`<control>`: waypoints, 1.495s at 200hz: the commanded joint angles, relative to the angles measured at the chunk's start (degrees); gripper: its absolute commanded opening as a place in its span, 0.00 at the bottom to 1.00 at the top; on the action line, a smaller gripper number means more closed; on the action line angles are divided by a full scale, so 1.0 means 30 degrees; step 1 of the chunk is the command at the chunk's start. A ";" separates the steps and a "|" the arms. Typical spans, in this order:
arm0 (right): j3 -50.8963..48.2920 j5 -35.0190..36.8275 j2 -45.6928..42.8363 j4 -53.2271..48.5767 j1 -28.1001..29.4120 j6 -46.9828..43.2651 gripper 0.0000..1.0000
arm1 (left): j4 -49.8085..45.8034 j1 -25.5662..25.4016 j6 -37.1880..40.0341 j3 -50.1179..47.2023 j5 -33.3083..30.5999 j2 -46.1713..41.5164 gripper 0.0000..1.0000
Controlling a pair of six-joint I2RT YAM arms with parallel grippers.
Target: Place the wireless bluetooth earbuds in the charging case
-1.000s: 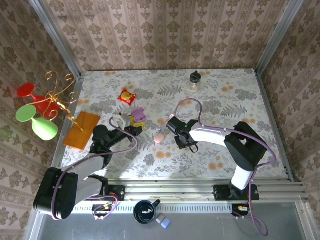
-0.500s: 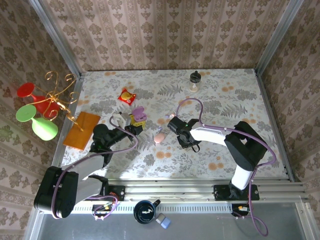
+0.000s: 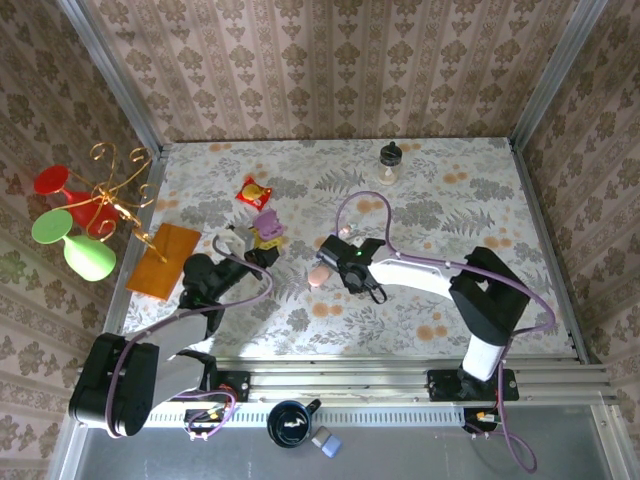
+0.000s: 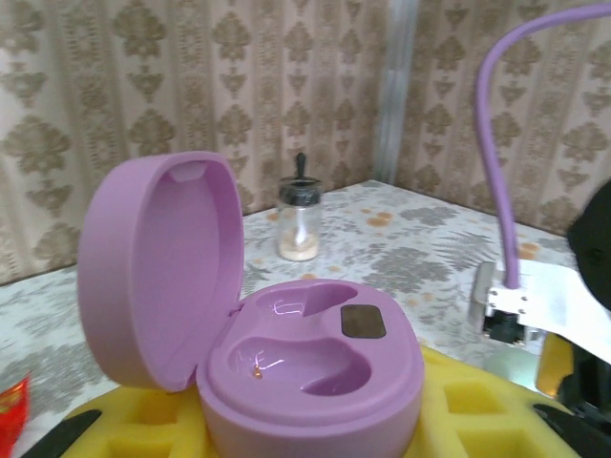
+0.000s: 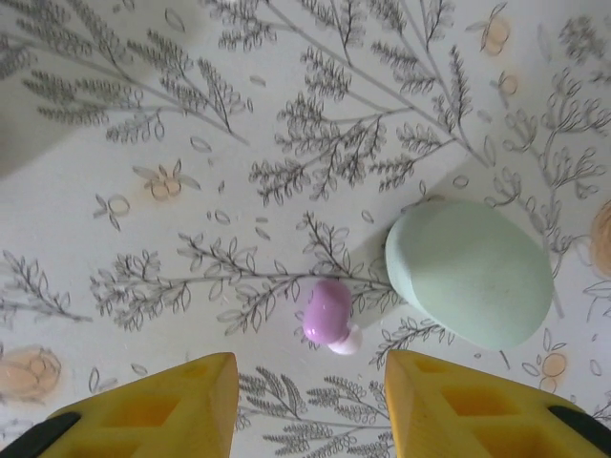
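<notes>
Earbud (image 5: 327, 315) is lying ahead of our spread right gripper (image 5: 310, 408), so we're centering before closing; left gripper (image 4: 305, 434) is pinching case (image 4: 315, 367).

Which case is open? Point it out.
The lilac case in the left gripper: its lid stands hinged up, both wells showing. The mint-green case on the table, beside the lilac earbud, is shut.

Overhead view covers the whole table (image 3: 450, 200); left wrist looks across it, right wrist closely down.
</notes>
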 commanded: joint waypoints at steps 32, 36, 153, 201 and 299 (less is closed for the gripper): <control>0.2442 0.3787 0.2689 -0.3388 0.0652 0.1701 0.44 | 0.1094 0.0492 -0.0631 -0.0196 -0.1005 -0.0420 0.27; 0.2605 0.3854 0.2872 -0.3581 0.0667 0.1764 0.44 | 0.1072 0.0492 -0.0578 -0.0196 -0.0976 -0.0402 0.27; 0.3128 0.3371 0.5103 -0.3519 0.0799 0.1655 0.29 | 0.0831 0.0507 -0.0287 -0.0284 -0.0437 -0.0447 0.27; 0.3124 0.3305 0.5172 -0.3496 0.0813 0.1629 0.24 | 0.0803 0.0463 -0.0239 -0.0233 -0.0232 -0.0434 0.27; 0.0027 -0.0743 -0.0857 0.0421 -0.0405 0.1322 0.23 | 0.0897 -0.0829 0.1377 0.0294 -0.0609 0.0807 0.27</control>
